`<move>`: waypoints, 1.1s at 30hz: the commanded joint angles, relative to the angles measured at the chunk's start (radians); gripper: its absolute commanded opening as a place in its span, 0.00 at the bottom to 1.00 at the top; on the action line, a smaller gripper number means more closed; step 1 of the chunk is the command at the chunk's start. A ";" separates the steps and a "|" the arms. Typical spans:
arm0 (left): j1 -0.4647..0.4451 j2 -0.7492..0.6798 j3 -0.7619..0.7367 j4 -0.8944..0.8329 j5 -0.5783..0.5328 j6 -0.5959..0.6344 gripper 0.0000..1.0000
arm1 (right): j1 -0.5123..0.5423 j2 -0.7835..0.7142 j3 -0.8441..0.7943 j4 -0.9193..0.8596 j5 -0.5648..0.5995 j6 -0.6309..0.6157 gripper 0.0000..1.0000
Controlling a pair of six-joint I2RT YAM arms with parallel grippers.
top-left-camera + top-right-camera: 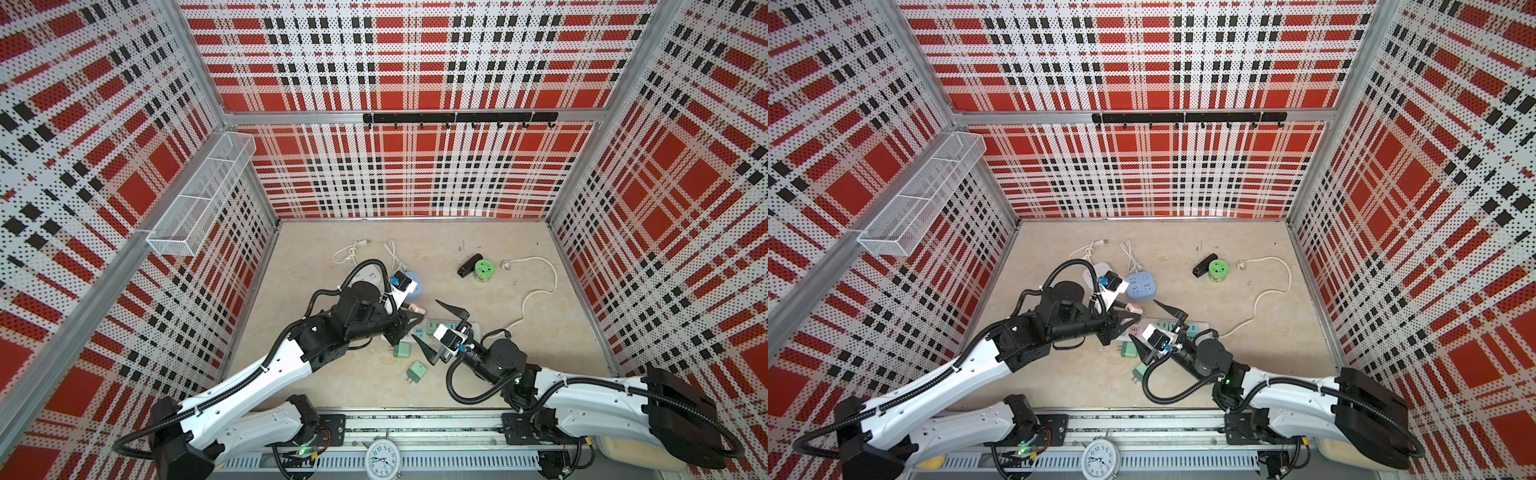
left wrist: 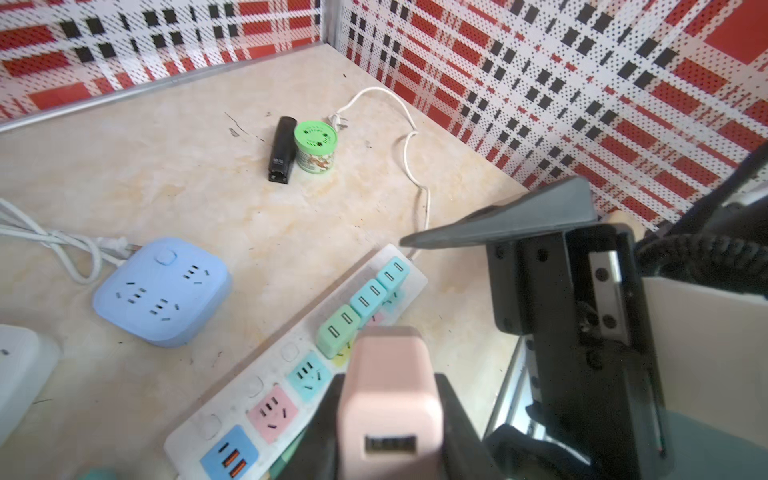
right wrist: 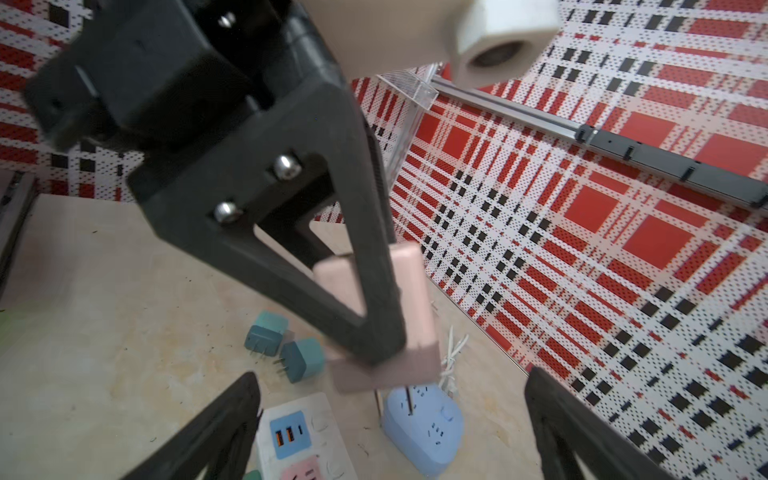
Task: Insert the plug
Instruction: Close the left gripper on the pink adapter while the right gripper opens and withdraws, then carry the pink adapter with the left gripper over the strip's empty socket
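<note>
Red checked walls ring our counter. We see the left claw squeezed tight on the pink plug, over the white power strip. The right claw is wide open, empty.

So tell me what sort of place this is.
Probably a robot test booth: red, black and white plaid perforated wall panels box in a beige marbled tabletop, with two white-and-black robot arms mounted on a metal rail in front.
</note>
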 commanded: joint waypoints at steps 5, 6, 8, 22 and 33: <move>0.063 -0.089 -0.039 0.017 -0.061 0.224 0.00 | -0.183 -0.088 0.039 0.004 0.187 0.308 1.00; 0.062 -0.090 -0.050 0.017 -0.033 0.287 0.00 | -0.217 -0.106 0.046 -0.033 0.186 0.342 1.00; 0.049 -0.086 -0.064 -0.002 -0.004 0.454 0.00 | -0.286 -0.143 0.045 -0.073 0.175 0.392 1.00; 0.025 0.162 -0.050 0.017 -0.039 0.783 0.00 | -0.629 -0.173 -0.076 -0.177 0.222 0.563 1.00; 0.110 0.350 0.018 -0.036 0.127 0.921 0.00 | -0.753 -0.025 -0.165 -0.005 0.142 0.629 1.00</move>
